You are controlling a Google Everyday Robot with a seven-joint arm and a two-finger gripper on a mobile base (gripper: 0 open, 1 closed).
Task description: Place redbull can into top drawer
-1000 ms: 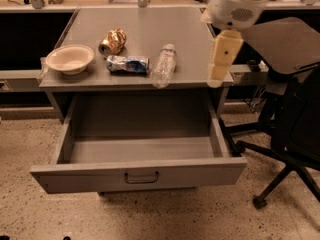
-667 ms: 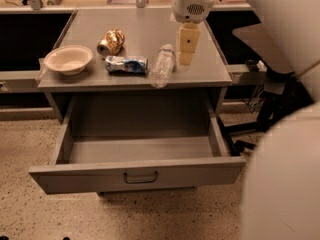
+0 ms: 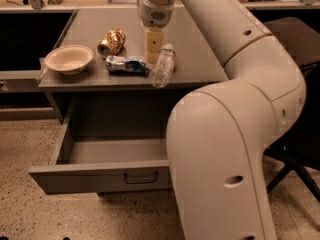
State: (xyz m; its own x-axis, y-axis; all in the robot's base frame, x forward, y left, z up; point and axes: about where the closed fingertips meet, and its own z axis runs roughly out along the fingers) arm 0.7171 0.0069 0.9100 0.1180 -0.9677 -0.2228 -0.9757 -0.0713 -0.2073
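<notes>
The redbull can [image 3: 127, 65], blue and silver, lies on its side on the grey table top [image 3: 200, 54], between the bowl and the clear bottle. The top drawer [image 3: 100, 176] stands pulled open below the table, with its small dark handle [image 3: 140, 177] at the front; its right part is hidden by my arm. My gripper [image 3: 153, 46] hangs from the wrist above the table, just behind the right end of the redbull can and to the left of the bottle's top. It holds nothing that I can see.
A cream bowl [image 3: 68, 59] sits at the table's left front. A shiny gold can [image 3: 111, 41] lies behind the redbull can. A clear plastic bottle [image 3: 162, 66] lies to its right. My large arm [image 3: 235, 134] fills the right foreground. A dark chair [image 3: 300, 149] stands at right.
My gripper has swung left across the table, from the right edge to just behind the redbull can. My arm now fills the right foreground and hides the drawer's right side.
</notes>
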